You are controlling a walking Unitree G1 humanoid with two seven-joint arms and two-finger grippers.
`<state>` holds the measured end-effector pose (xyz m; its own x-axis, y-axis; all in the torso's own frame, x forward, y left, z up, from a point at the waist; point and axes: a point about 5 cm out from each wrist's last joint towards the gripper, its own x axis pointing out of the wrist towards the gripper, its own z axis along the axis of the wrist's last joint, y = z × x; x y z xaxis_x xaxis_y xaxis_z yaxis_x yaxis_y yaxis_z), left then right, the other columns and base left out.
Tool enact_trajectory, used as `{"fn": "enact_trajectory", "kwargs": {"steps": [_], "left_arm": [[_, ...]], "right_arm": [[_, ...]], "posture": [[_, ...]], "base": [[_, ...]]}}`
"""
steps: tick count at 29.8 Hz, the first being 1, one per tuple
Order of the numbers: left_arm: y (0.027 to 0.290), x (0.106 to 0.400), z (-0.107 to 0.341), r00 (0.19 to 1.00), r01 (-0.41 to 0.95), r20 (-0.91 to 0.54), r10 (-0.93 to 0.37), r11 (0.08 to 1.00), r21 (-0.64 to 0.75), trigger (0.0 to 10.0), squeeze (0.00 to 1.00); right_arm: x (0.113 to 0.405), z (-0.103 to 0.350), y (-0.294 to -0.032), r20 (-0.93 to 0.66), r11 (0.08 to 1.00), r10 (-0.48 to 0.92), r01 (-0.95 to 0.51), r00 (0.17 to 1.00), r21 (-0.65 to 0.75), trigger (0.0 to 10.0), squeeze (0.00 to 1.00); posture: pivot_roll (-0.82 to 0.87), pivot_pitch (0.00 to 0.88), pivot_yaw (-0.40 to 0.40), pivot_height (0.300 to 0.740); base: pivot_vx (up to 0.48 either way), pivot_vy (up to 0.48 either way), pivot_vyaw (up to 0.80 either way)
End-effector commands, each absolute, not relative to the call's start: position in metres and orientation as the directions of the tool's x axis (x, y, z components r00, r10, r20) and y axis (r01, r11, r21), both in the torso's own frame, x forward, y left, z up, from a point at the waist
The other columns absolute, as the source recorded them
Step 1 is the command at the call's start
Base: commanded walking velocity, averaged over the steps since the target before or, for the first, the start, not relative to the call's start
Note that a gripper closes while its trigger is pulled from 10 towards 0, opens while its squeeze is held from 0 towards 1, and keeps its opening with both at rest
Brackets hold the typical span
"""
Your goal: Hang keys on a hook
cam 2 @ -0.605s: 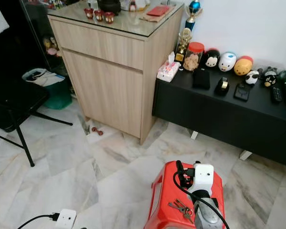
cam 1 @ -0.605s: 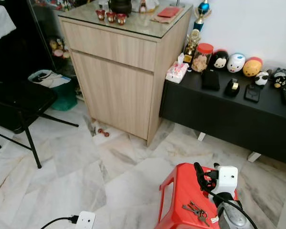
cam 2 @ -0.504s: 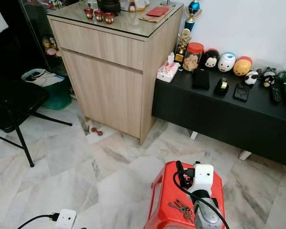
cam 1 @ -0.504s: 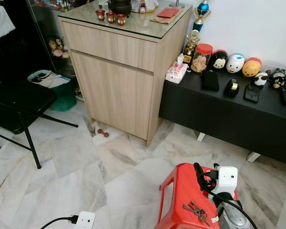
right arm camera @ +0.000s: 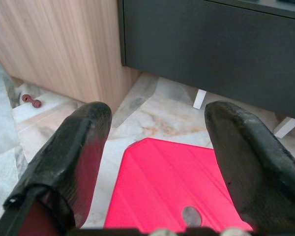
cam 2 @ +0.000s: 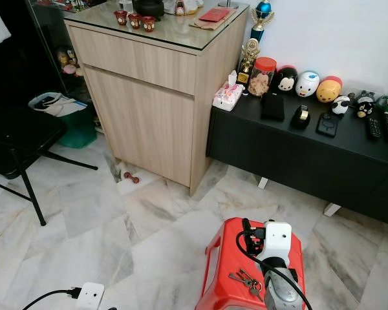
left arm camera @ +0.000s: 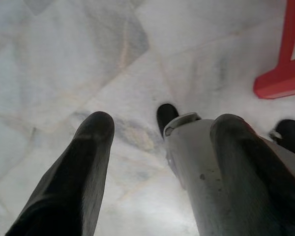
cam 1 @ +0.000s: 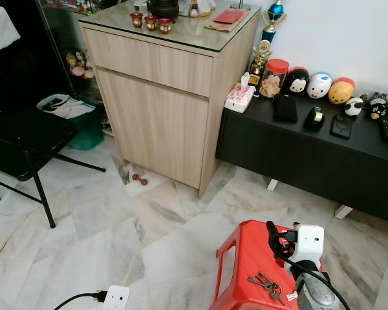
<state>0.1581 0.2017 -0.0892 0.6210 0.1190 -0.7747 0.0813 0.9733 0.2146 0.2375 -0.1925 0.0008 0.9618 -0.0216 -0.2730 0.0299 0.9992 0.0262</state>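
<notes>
A bunch of keys (cam 1: 266, 287) lies on top of a red plastic stool (cam 1: 242, 268) on the marble floor just in front of me. My right arm, with its white wrist block (cam 1: 308, 241), is held above the stool, right beside the keys. Seen from the wrist, the right gripper (right arm camera: 155, 118) is open over the stool's red top (right arm camera: 162, 191), with nothing between its fingers and pointing towards the cabinet. My left gripper (left arm camera: 162, 120) hangs open above the floor, with the stool's leg (left arm camera: 285, 73) off to one side.
A tall wooden cabinet (cam 1: 161, 97) stands ahead, and a low black sideboard (cam 1: 310, 155) with toys and jars runs along the white wall to its right. A black folding chair (cam 1: 26, 142) and a green bin (cam 1: 84, 126) are at the left. My left arm's white wrist block is held above the near floor.
</notes>
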Motion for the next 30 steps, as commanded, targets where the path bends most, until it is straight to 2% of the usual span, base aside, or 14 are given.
{"fn": "enact_trajectory", "kwargs": {"steps": [1, 2, 6, 8, 11, 12, 15, 18, 22, 24, 30], "left_arm": [[0.214, 0.154, -0.089, 0.610, 0.045, -0.767, 0.200, 0.957, 0.286, 10.0, 0.00], [0.226, 0.159, -0.084, 0.628, 0.012, -0.735, 0.256, 0.941, 0.337, 10.0, 0.00], [0.241, 0.173, -0.072, 0.689, -0.060, -0.659, 0.301, 0.930, 0.362, 10.0, 0.00], [0.247, 0.191, -0.056, 0.771, -0.125, -0.558, 0.307, 0.932, 0.340, 10.0, 0.00], [0.248, 0.210, -0.040, 0.838, -0.156, -0.456, 0.301, 0.932, 0.328, 10.0, 0.00], [0.243, 0.225, -0.026, 0.896, -0.148, -0.359, 0.260, 0.939, 0.312, 10.0, 0.00], [0.234, 0.237, -0.009, 0.947, -0.137, -0.245, 0.209, 0.950, 0.280, 10.0, 0.00], [0.228, 0.239, 0.000, 0.963, -0.156, -0.187, 0.197, 0.964, 0.214, 10.0, 0.00], [0.222, 0.236, -0.001, 0.967, -0.141, -0.186, 0.176, 0.972, 0.191, 10.0, 0.00], [0.213, 0.234, -0.001, 0.974, -0.113, -0.172, 0.147, 0.975, 0.193, 10.0, 0.00], [0.209, 0.234, 0.001, 0.978, -0.117, -0.149, 0.146, 0.975, 0.188, 10.0, 0.00]], "right_arm": [[0.239, 0.003, -0.195, -0.262, 0.999, -0.029, 0.034, 0.965, 0.018, 10.0, 0.00], [0.240, 0.003, -0.195, -0.259, 0.999, -0.028, 0.034, 0.966, 0.020, 10.0, 0.00], [0.241, 0.003, -0.193, -0.264, 1.000, -0.021, 0.026, 0.964, 0.016, 10.0, 0.00], [0.241, 0.003, -0.193, -0.263, 0.999, -0.022, 0.028, 0.965, 0.019, 10.0, 0.00], [0.241, 0.003, -0.194, -0.264, 0.999, -0.021, 0.028, 0.964, 0.021, 10.0, 0.00], [0.240, 0.001, -0.194, -0.270, 0.999, -0.020, 0.027, 0.963, 0.020, 10.0, 0.00], [0.240, 0.001, -0.195, -0.273, 0.999, -0.022, 0.028, 0.962, 0.021, 10.0, 0.00], [0.241, 0.002, -0.196, -0.266, 0.999, -0.022, 0.029, 0.964, 0.021, 10.0, 0.00], [0.241, 0.001, -0.197, -0.277, 0.999, -0.031, 0.037, 0.960, 0.018, 10.0, 0.00], [0.242, 0.000, -0.198, -0.290, 0.999, -0.042, 0.046, 0.956, 0.007, 10.0, 0.00], [0.243, 0.000, -0.199, -0.292, 0.999, -0.050, 0.053, 0.955, 0.002, 10.0, 0.00]], "posture": [[-0.01, 0.083, -0.076, 0.697], [-0.01, 0.085, -0.078, 0.697], [-0.01, 0.086, -0.078, 0.697], [-0.01, 0.086, -0.078, 0.697], [-0.01, 0.086, -0.077, 0.697], [-0.01, 0.085, -0.076, 0.697], [-0.01, 0.085, -0.076, 0.697], [-0.01, 0.087, -0.076, 0.697], [-0.01, 0.089, -0.077, 0.697], [-0.01, 0.089, -0.079, 0.689], [-0.01, 0.089, -0.081, 0.654]], "base": [[0.000, 0.000, 0.00], [0.000, 0.000, 0.00], [0.000, 0.000, 0.00], [0.000, 0.000, 0.00], [0.000, 0.000, 0.00], [0.000, 0.000, 0.00], [0.000, 0.000, 0.00], [0.000, 0.000, 0.00], [0.000, 0.000, 0.00], [0.000, 0.000, 0.00], [0.000, 0.000, 0.00]]}}
